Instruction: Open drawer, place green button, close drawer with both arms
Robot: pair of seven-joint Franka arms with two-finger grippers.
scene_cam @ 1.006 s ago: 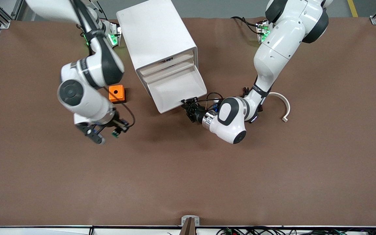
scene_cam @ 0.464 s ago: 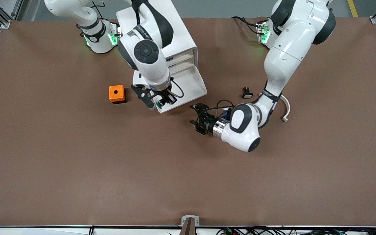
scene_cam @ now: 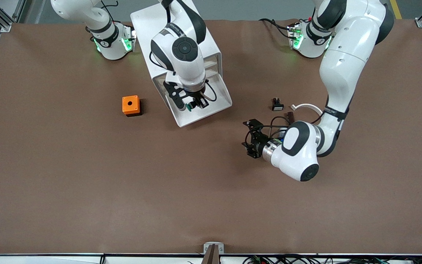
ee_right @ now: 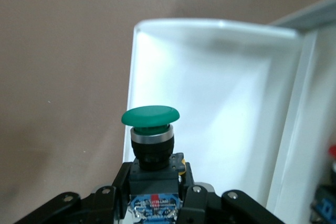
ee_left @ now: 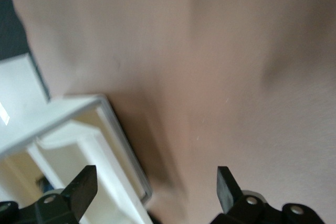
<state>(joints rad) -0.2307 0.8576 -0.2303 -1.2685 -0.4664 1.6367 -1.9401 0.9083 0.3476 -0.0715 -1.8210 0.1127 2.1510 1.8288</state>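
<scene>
Change since a second ago: my right gripper [scene_cam: 190,106] has swung from the bare table near the orange cube [scene_cam: 130,105] to a spot over the open drawer [scene_cam: 221,98]; my left gripper [scene_cam: 252,138] has backed off the drawer front and now hangs over bare table, fingers apart, waiting.

Item: button [ee_right: 150,129], green cap sideways, pinched by its black body in the right gripper, over the tray's front edge toward the right arm's end.

Item: cabinet [scene_cam: 174,40], lowest drawer pulled out.

Handling note: I would carry the button inward past the rim, lower it close to the tray floor, then release, so it does not bounce or tip.
</scene>
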